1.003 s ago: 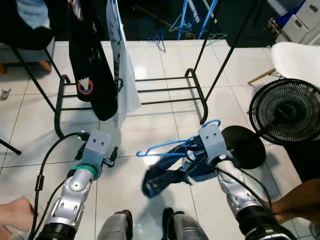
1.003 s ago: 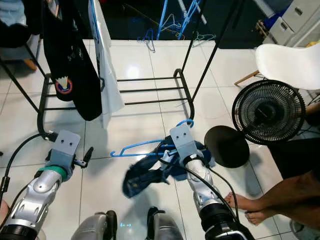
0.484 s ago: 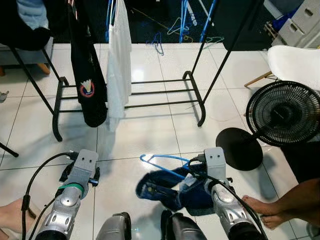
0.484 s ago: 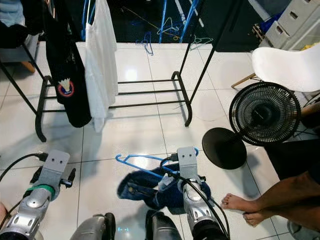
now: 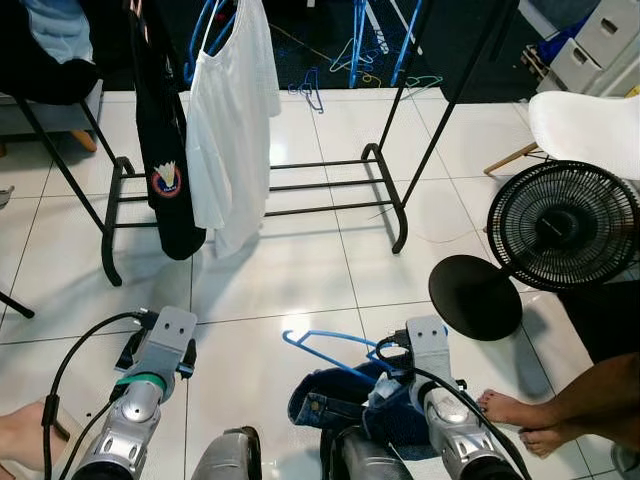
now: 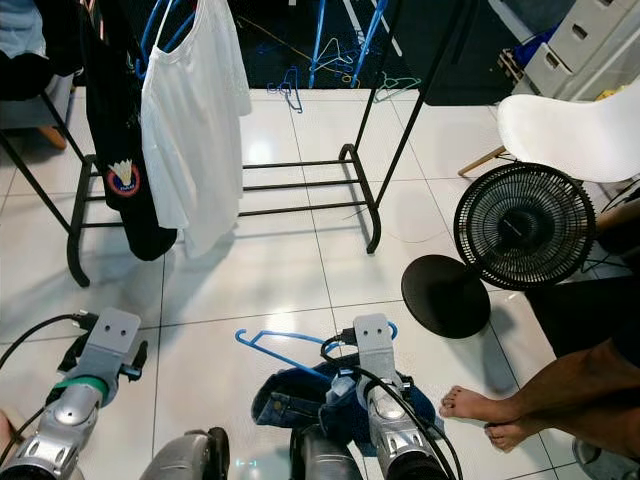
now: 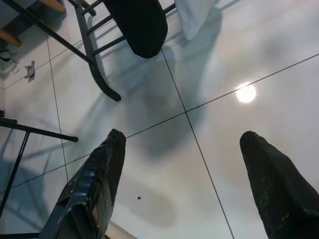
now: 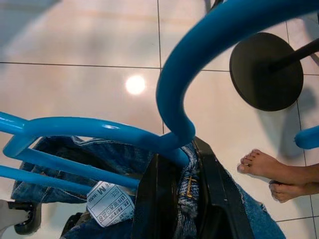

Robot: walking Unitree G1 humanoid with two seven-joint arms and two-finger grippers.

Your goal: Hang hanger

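Two garments, a white top (image 5: 235, 120) and a black one (image 5: 165, 150), hang from a black clothes rack (image 5: 385, 190) in the head views, its top rail cut off by the frame. Low before the robot, the right gripper (image 5: 400, 352) holds a blue hanger (image 5: 325, 345) carrying blue jeans (image 5: 350, 405), partly hidden behind the arm. The left gripper (image 5: 160, 325) hangs over bare floor tiles (image 5: 290, 270). A black fan (image 5: 555, 225) stands at right, near a person's bare feet (image 5: 515, 415). In the left wrist view, the fingers (image 7: 97, 181) stand wide apart, holding nothing. In the right wrist view, the fingers (image 8: 154, 199) pinch denim and the hanger's neck; its hook runs out of frame.
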